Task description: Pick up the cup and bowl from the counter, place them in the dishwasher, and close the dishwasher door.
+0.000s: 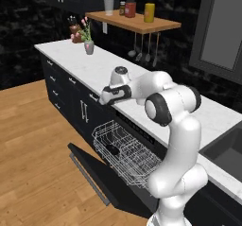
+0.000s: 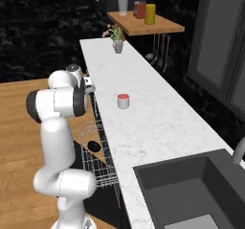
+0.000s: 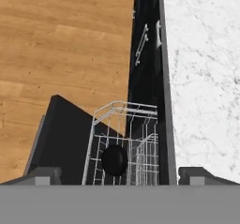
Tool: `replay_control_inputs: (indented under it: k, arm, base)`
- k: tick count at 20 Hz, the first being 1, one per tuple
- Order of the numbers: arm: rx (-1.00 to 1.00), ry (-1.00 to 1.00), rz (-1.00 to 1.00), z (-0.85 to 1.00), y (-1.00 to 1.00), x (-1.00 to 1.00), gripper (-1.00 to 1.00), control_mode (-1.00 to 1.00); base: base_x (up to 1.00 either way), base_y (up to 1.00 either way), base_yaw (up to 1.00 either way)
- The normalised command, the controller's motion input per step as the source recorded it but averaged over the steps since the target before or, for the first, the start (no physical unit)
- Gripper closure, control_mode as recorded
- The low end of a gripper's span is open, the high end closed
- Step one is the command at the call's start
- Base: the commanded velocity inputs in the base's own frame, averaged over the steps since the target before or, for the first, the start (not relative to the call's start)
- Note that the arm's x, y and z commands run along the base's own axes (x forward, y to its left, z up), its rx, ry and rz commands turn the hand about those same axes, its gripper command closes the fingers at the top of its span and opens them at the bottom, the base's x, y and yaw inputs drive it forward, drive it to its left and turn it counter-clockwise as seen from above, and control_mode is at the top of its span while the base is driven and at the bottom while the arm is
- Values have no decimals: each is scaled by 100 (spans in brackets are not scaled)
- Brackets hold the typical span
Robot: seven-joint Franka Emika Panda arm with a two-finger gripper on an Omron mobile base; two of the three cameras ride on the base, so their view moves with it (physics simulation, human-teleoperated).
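Observation:
The black bowl [image 3: 115,160] lies in the white wire rack [image 3: 124,134] of the dishwasher [image 1: 142,142], also seen as bowl [image 1: 112,149] and bowl [image 2: 94,146]. The dishwasher door [image 1: 92,173] hangs open, flat and low, handle toward the floor. On the counter [image 2: 143,118] stands the cup [image 2: 123,101], pale with a red top, upright. My gripper [image 3: 120,177] is open and holds nothing. It hovers above the rack at the counter's front edge, gripper [image 1: 103,97], gripper [image 2: 90,85], left of the cup.
A grey vase with flowers [image 2: 117,43] stands at the counter's far end. Above it, a wooden shelf [image 2: 143,24] carries a tumbler and jars, with utensils hanging below. A dark sink [image 2: 191,189] lies near right. Dark drawers [image 1: 61,85] flank the dishwasher; wooden floor [image 1: 33,149] spreads left.

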Motion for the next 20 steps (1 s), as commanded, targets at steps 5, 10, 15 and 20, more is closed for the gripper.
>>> replay_control_inputs:
  k: [5, 10, 15, 20]
  arm:
    - [-13, 1, -5, 8, -73, 18, -100, -100]
    - [-9, 1, -4, -6, -59, 28, -100, -100]
    - [-3, 0, 0, -16, -36, 49, -100, -100]
    - [-4, 0, 0, -30, -29, 47, -100, -100]
  base:
    - [0, 0, 0]
    - [0, 0, 0]
    - [0, 0, 0]
    - [0, 0, 0]
